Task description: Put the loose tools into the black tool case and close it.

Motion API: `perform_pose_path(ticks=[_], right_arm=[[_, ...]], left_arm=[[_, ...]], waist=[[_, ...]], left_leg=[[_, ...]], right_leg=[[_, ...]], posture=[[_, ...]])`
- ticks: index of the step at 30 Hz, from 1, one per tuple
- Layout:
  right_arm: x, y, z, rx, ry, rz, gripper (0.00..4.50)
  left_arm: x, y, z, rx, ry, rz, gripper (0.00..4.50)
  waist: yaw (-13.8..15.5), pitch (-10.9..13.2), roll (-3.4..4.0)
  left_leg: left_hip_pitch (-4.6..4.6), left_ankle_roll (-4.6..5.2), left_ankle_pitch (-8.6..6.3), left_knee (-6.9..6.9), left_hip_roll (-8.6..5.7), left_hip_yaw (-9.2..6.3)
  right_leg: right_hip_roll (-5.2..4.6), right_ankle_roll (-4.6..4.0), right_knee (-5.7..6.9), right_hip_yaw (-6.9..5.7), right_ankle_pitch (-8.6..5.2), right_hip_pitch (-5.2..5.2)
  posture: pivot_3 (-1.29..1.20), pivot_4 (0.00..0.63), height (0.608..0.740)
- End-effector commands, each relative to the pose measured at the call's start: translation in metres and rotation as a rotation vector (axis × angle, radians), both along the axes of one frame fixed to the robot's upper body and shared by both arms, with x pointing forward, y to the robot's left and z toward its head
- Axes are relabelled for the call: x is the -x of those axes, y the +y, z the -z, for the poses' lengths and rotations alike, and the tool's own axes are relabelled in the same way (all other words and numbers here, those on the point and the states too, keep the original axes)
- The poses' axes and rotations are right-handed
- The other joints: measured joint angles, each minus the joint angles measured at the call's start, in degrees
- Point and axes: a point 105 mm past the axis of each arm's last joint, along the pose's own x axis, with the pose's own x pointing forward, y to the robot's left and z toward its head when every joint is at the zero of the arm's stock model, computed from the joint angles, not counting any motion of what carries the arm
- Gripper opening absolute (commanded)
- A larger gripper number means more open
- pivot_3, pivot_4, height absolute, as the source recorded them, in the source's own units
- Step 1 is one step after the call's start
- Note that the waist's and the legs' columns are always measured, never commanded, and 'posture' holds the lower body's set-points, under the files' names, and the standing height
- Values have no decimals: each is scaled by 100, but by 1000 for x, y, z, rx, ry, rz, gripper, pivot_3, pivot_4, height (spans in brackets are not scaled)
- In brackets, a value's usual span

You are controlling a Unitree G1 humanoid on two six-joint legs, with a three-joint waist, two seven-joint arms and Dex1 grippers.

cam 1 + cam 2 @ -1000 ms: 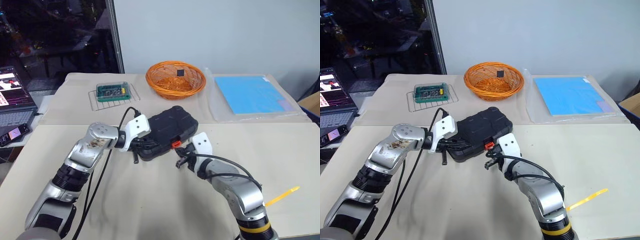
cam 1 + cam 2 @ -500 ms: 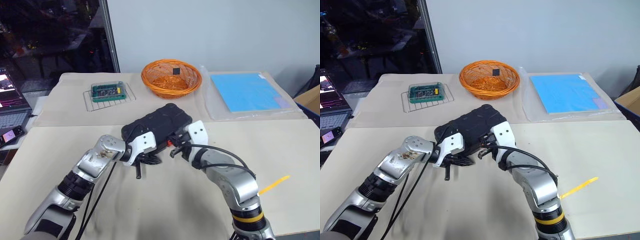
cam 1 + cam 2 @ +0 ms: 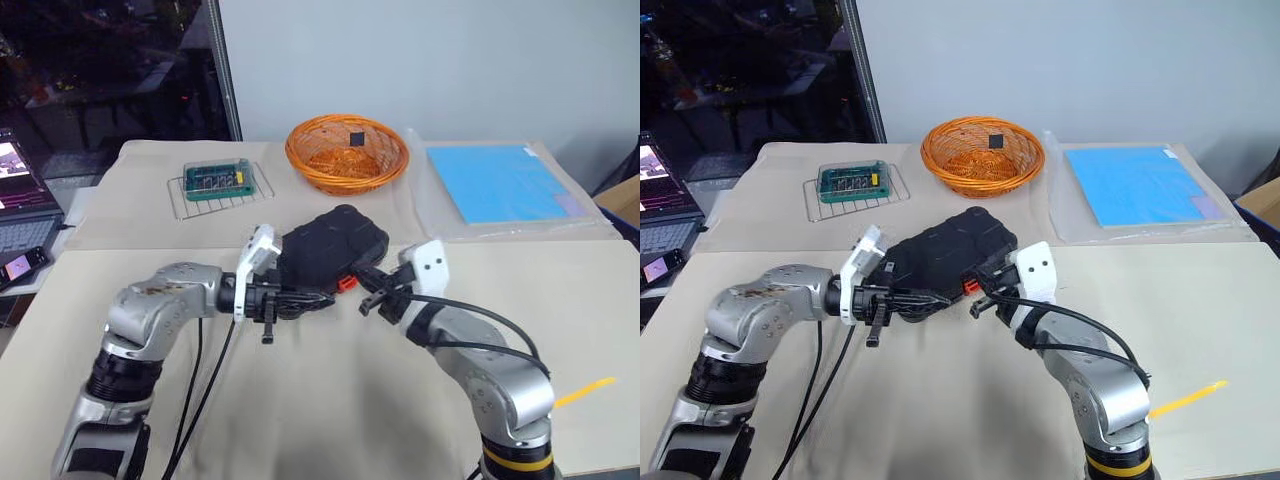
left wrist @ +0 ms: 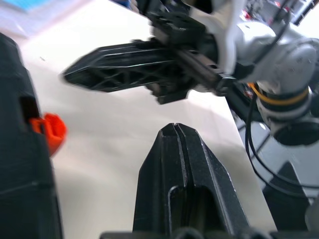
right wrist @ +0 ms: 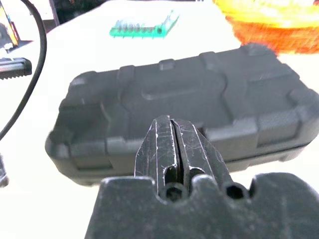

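The black tool case (image 3: 335, 238) lies shut on the beige table, its orange latch (image 3: 346, 283) on the front edge facing me. My left gripper (image 3: 322, 297) is shut and empty, pointing right along the case's front, just left of the latch. From the other side my right gripper (image 3: 364, 277) points left, shut and empty as well, with its tips close to the latch. In the left wrist view my shut fingers (image 4: 174, 149) point at the right gripper's fingers (image 4: 124, 74), with the latch (image 4: 50, 133) beside them. The loose tools are out of view.
Behind the case stand an orange woven basket (image 3: 347, 155), a green box (image 3: 222, 180) on a wire rack and a blue sheet (image 3: 495, 185) in clear plastic. A laptop (image 3: 20, 205) is at the far left. A yellow strip (image 3: 585, 390) lies at the right front.
Both hands have risen a little. The left gripper rolled and swung from the case's left corner to point right along its front. The camera view shifted.
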Motion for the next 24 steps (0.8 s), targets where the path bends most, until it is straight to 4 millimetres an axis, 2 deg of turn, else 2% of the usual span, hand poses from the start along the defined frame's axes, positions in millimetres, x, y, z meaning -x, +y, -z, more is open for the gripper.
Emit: perform_pose_path(ticks=[1,2,5,8,11,15,24], right_arm=[[1,-15,9,60,36,75,91],[1,-16,11,73,43,76,91],[2,-17,24,112,88,82,91],[0,-17,33,144,117,87,91],[-3,-14,38,164,128,78,91],[-9,-6,39,171,127,59,91],[-24,12,36,176,108,17,91]], left_arm=[[-37,7,-1,-90,-130,-214,0],[-39,7,0,-99,-149,-222,0],[-54,13,19,-239,-187,-271,0],[-51,16,36,-349,-190,-224,0],[-49,15,46,-401,-180,-200,0],[-47,12,49,-418,-180,-181,0],[-43,12,55,-439,-159,-172,0]], waist=[[26,6,-9],[26,7,-10],[25,7,-10],[5,7,-10],[-7,6,-10],[-4,6,-10],[-5,6,-11]], left_leg=[[1,1,0,3,-1,-3],[0,1,1,5,-1,-2],[2,0,4,5,-1,0],[2,-7,7,4,2,-1],[10,-8,8,4,3,3],[28,-6,7,4,3,4],[42,-5,6,6,1,10]], right_leg=[[0,-2,3,-2,1,2],[2,-5,5,-1,4,1],[4,-21,7,2,16,-1],[10,-36,9,2,23,-4],[10,-37,14,7,22,-1],[9,-8,20,13,4,9],[8,-18,45,26,6,11]], posture=[[0,150,740],[0,150,740],[0,150,740],[0,150,740],[0,150,740],[0,150,740],[0,150,740]])
